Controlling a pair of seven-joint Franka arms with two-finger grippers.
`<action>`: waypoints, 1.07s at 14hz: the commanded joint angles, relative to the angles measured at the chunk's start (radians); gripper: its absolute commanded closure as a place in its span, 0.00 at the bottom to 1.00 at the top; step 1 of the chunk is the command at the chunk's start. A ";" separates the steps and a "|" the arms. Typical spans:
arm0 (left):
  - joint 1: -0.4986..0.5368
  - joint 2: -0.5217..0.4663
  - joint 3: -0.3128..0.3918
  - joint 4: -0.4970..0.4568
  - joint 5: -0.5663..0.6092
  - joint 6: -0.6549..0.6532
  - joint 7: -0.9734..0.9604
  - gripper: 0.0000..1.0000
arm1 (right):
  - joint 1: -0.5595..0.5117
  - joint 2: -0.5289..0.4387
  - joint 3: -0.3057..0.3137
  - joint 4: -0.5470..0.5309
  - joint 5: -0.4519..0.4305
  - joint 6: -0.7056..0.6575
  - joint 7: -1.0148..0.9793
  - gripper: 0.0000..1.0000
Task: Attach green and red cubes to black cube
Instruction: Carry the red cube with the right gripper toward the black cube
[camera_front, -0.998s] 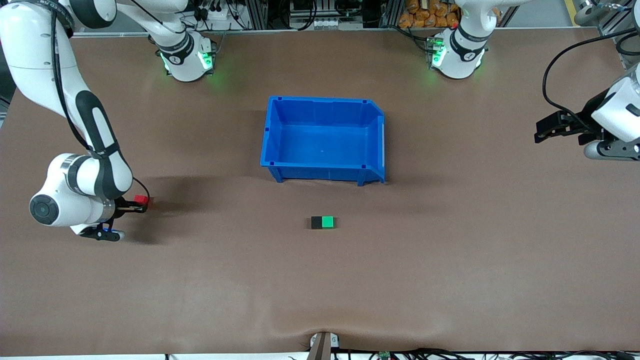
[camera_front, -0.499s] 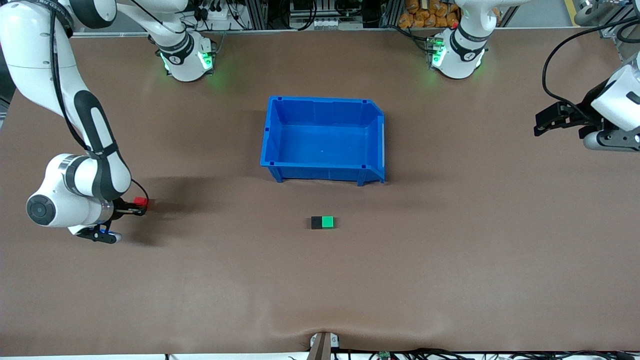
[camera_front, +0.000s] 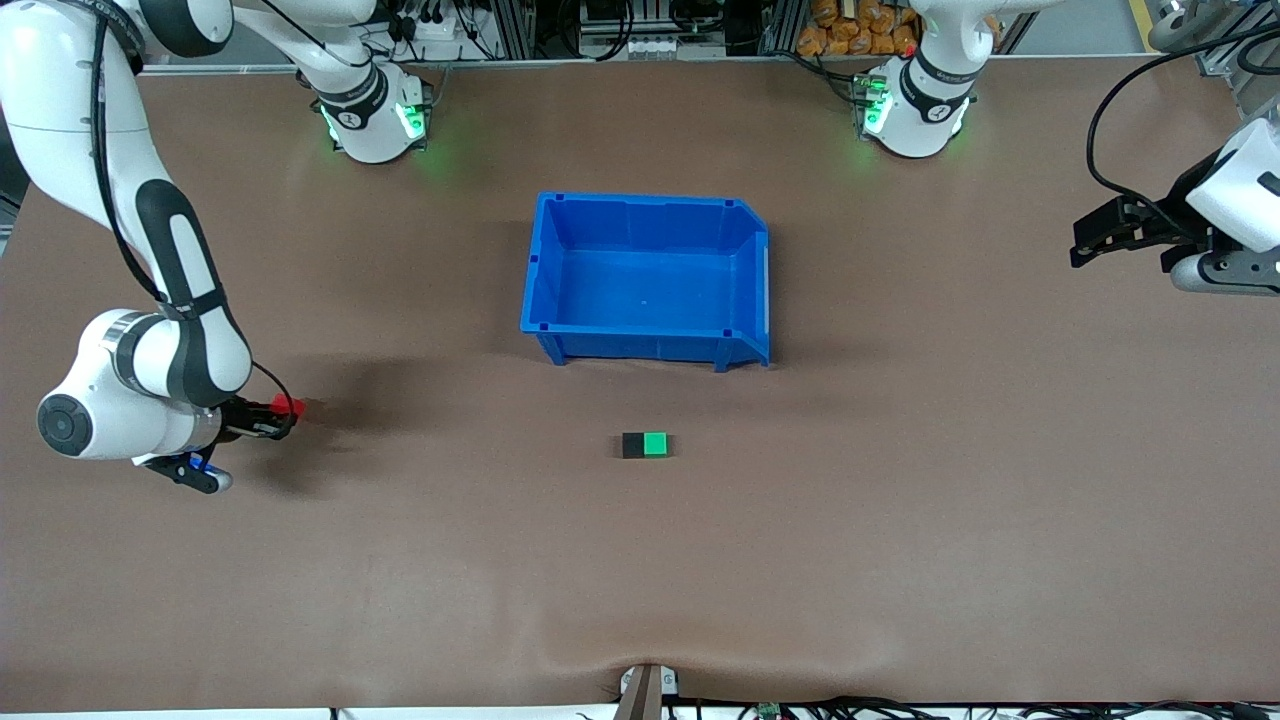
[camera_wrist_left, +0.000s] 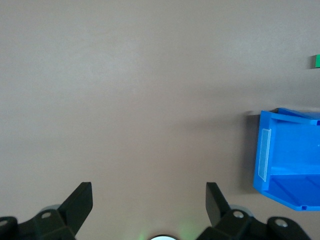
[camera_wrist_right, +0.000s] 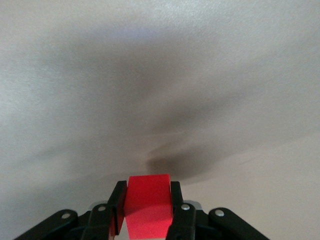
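— What's the right claw (camera_wrist_right: 147, 205) doing?

— It's clamping the red cube (camera_wrist_right: 148, 205) between its fingers, hanging over the desk (camera_front: 900, 520) at the right arm's end; its wrist view is showing that grip plainly.

— And the left claw (camera_wrist_left: 149, 200)?

— It's waiting with fingers spread apart, holding nothing. From the front, the green cube (camera_front: 655, 444) is touching the black cube (camera_front: 633, 445), nearer the camera than the blue bin (camera_front: 545, 262).

Robotics lab. Evidence: two white arms bolted at table edge (camera_front: 640, 600), bases (camera_front: 372, 120) showing green status lights; brown mat over whole worktop; aluminium framing, cable bundles (camera_front: 1130, 150), equipment racks along table's robot edge.
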 joint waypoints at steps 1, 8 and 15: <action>0.006 -0.030 0.003 -0.004 0.014 -0.035 -0.024 0.00 | -0.001 0.000 0.003 0.014 0.040 -0.018 0.070 1.00; 0.008 -0.038 0.006 -0.005 0.014 -0.060 -0.038 0.00 | 0.023 -0.004 0.006 0.030 0.083 -0.019 0.249 1.00; 0.006 -0.041 0.006 0.015 -0.001 -0.054 -0.021 0.00 | 0.042 -0.004 0.056 0.047 0.111 -0.018 0.496 1.00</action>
